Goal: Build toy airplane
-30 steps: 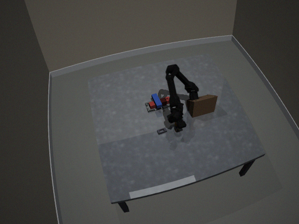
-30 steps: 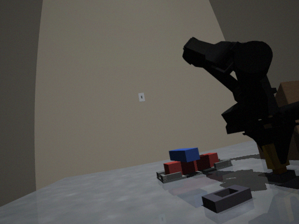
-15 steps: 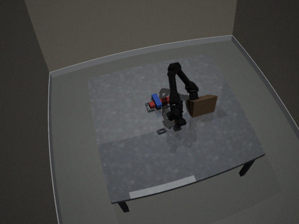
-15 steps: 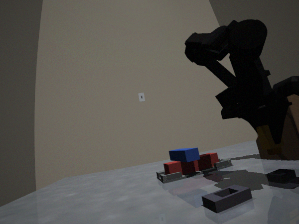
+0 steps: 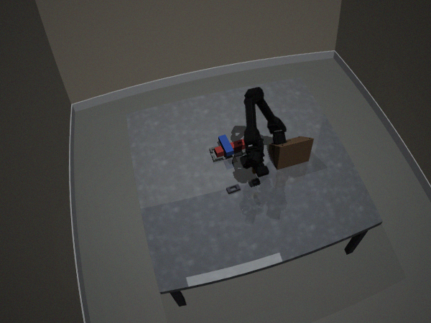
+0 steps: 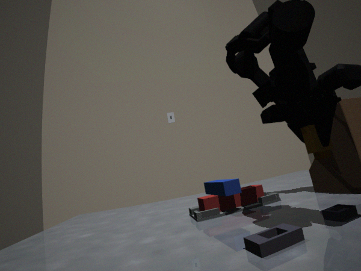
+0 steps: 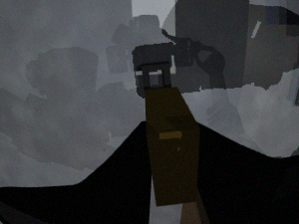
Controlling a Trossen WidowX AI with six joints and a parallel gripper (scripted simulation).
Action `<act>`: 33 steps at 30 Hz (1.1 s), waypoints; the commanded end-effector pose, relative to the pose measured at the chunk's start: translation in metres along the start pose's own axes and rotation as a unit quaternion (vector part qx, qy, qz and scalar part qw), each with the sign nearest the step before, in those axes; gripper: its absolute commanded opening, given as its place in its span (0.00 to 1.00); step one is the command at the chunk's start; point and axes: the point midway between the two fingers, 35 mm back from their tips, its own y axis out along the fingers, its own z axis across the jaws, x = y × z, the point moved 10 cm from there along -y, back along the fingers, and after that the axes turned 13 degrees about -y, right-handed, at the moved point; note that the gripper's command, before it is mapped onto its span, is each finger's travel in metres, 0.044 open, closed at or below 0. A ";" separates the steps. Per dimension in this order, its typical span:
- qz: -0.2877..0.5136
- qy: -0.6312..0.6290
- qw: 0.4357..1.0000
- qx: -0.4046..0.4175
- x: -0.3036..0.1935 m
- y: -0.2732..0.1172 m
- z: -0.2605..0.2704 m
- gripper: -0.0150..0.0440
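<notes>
The yellow tail fin (image 5: 253, 170) (image 6: 311, 138) (image 7: 174, 154) is up off the worktop (image 5: 187, 226) (image 6: 120, 232) (image 7: 50, 25), gripped between the fingers of the tool (image 5: 256, 166) (image 6: 314, 133) (image 7: 164, 125), which is closed most of the way, with the fin keeping its fingers apart. In the exterior view the fin tilts a little, its narrower end pointing down. Below it lies a dark holder (image 5: 254, 182) (image 6: 340, 218), apart from the fin, and near that a second, grey holder (image 5: 233, 189) (image 6: 274, 241) with a rectangular opening in its top. Farther off, the red fuselage (image 5: 218, 151) (image 6: 208, 203) lies lengthwise in the grey jig (image 5: 217, 159) (image 6: 207, 214), and the blue wing (image 5: 225, 146) (image 6: 222, 187) sits across the top of it; whether the wing's tab is fully down in its socket I cannot tell. The fin is well apart from the fuselage, so the tail joint is still to be made. The black arm (image 5: 251, 118) (image 6: 289, 51) bends above the worktop, beside a large brown block (image 5: 294, 154) (image 6: 350, 117). Farther out, a pale strip (image 5: 233, 268) runs along one edge of the worktop, and a small white plate (image 6: 171, 117) is on the wall (image 6: 120, 72) behind
</notes>
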 end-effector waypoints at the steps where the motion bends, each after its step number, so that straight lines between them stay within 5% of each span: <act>1: 0.002 0.003 1.000 0.002 0.000 -0.013 -0.001 0.25; 10: 0.007 0.005 1.000 -0.002 -0.004 -0.039 -0.004 0.25; 33: 0.000 -0.008 1.000 0.021 0.007 -0.036 -0.076 0.25</act>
